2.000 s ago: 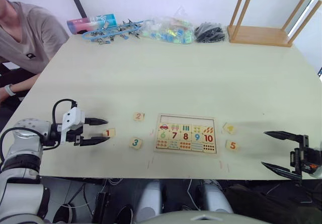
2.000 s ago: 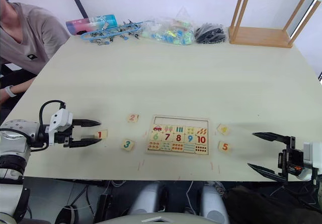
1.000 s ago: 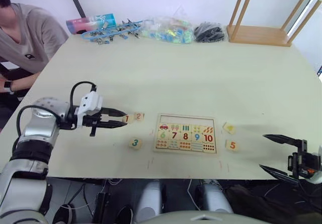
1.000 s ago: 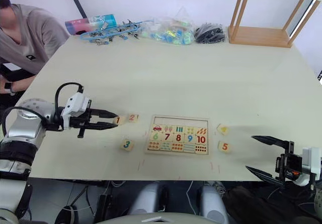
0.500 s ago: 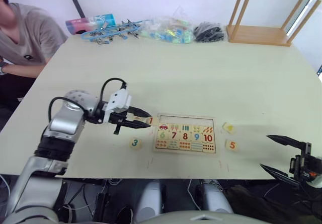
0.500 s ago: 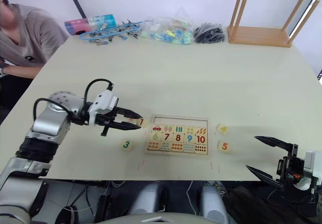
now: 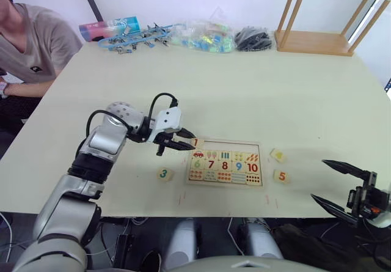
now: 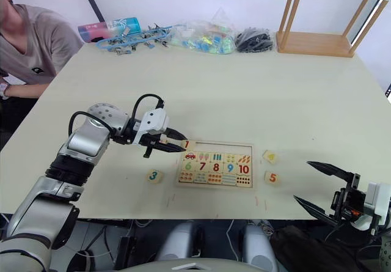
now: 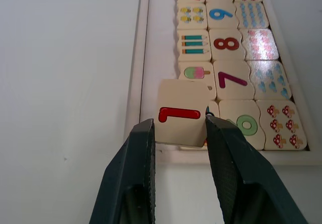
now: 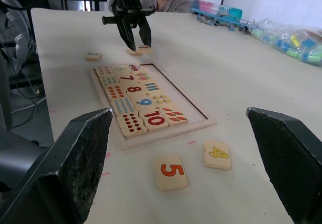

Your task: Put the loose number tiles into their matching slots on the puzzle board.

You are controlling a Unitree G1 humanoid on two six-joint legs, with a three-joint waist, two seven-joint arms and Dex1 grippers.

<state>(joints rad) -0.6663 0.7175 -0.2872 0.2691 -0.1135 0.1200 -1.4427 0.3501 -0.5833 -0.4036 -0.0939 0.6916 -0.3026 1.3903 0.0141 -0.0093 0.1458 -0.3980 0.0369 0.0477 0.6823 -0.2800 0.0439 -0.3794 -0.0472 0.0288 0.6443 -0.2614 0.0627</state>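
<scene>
Left gripper (image 9: 177,133): jaws clamped on tile 1 (image 9: 182,114), held between the fingertips over the far-left corner of puzzle board (image 7: 257,143), overlapping the rim and the corner tile; empty top-row slots (image 9: 159,38) straight ahead of the jaws. Right gripper (image 7: 335,184): jaws wide apart, nothing between them, well clear of the board; tile 5 (image 10: 171,171) and tile 4 (image 10: 218,155) just ahead of the fingertips. Tile 3 (image 7: 164,174) behind and beside the left jaws, off the board.

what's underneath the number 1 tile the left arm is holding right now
The 1 tile, shut in the left end effector, hangs over the puzzle board's far-left corner. Its edge overlaps the rim and part of a picture tile. Whatever lies directly beneath is hidden.
</scene>
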